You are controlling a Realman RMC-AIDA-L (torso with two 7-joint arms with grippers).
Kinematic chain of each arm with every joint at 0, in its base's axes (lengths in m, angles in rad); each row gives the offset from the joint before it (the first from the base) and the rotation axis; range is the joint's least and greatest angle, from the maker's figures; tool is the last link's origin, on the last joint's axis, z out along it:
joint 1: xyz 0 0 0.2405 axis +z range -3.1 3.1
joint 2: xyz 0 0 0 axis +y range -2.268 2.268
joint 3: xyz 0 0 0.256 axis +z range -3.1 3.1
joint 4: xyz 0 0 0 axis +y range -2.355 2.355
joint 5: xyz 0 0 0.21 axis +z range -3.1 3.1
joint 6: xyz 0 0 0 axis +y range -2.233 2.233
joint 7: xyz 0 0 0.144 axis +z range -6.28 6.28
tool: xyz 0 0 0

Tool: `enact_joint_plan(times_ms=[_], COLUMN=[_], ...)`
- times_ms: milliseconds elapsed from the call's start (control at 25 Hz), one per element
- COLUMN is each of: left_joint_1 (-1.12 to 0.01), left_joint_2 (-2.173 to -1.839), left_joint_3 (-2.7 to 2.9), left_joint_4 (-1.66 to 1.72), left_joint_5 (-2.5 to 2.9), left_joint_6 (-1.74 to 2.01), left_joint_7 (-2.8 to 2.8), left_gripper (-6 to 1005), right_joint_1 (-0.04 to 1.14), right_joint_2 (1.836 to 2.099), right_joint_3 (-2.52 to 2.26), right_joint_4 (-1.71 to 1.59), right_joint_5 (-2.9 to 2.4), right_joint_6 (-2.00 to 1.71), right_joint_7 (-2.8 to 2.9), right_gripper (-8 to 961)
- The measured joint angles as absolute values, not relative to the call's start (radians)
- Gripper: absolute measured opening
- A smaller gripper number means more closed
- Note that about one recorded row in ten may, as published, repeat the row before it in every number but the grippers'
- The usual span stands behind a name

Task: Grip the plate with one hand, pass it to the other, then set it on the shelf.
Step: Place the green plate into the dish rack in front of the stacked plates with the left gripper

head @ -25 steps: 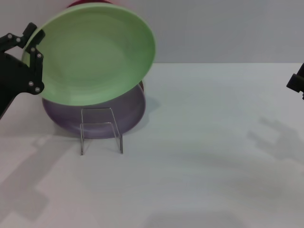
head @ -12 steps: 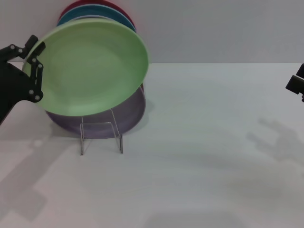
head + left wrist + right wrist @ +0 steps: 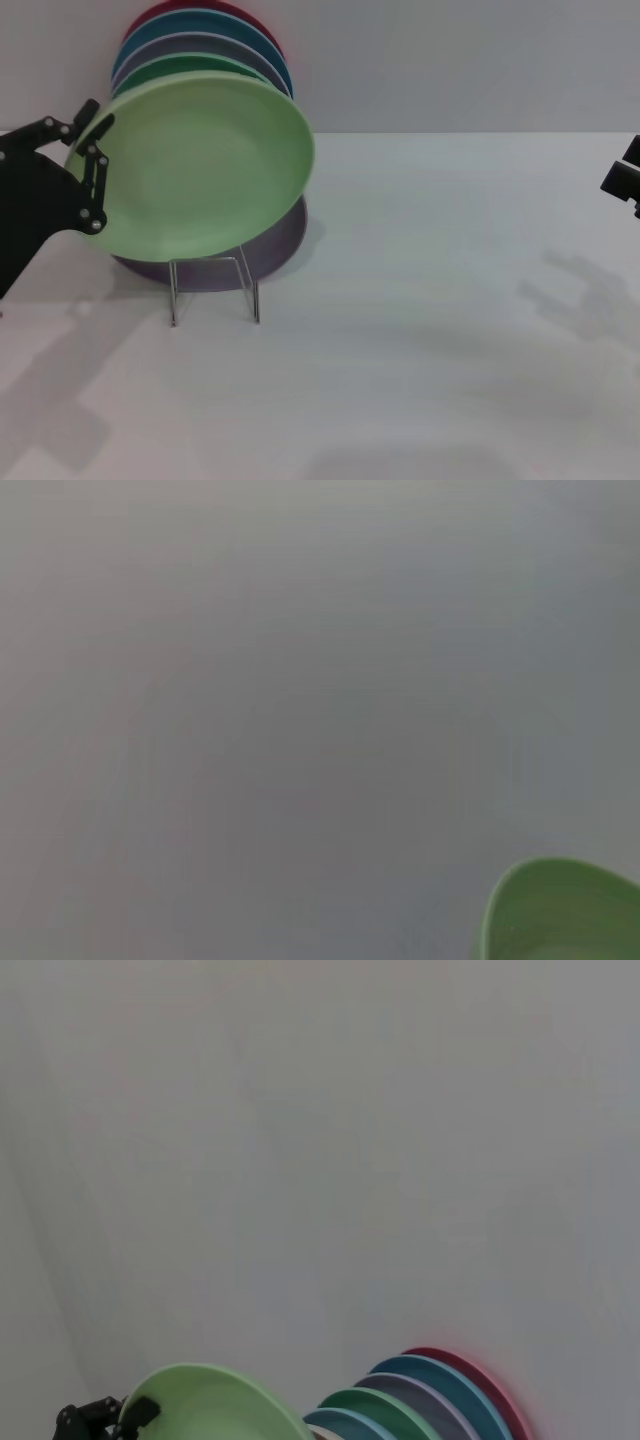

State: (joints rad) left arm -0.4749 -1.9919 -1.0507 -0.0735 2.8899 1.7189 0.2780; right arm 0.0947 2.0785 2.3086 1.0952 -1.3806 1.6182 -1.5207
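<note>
The light pastel-green plate (image 3: 205, 165) is held tilted in the air at the left of the head view, in front of the row of plates on the wire rack (image 3: 212, 288). My left gripper (image 3: 88, 152) is shut on the plate's left rim. The plate's edge shows in the left wrist view (image 3: 565, 910), and the plate also appears in the right wrist view (image 3: 210, 1405) with the left gripper (image 3: 100, 1422) beside it. My right gripper (image 3: 625, 178) is at the far right edge of the head view, mostly cut off, well away from the plate.
On the rack behind the held plate stand a lilac plate (image 3: 275, 245), a darker green plate (image 3: 200, 68), and blue and red plates (image 3: 260, 40). The white table (image 3: 430, 300) stretches to the right. A grey wall rises behind.
My left gripper has lowered the light green plate and shifted it slightly right. The upper rims of the plates on the rack now show behind it. The right gripper has not moved.
</note>
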Motion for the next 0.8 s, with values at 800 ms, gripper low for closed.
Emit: enact_joint_plan(times_ms=[800], left_joint_1=[-0.463], left_joint_2=[-2.046], left_joint_3=[-1.057], left_joint_4=[-0.067], left_joint_5=[2.889], left_joint_6=[1.668], left_joint_7=[0.403], left_gripper=[138], right_joint_1=[0.098], right_joint_2=[2.079], right_joint_3=[2.309], right_joint_4=[1.095], right_joint_5=[-1.384], right_joint_6=[1.620], right_joint_7=[-1.526], right_gripper=[755])
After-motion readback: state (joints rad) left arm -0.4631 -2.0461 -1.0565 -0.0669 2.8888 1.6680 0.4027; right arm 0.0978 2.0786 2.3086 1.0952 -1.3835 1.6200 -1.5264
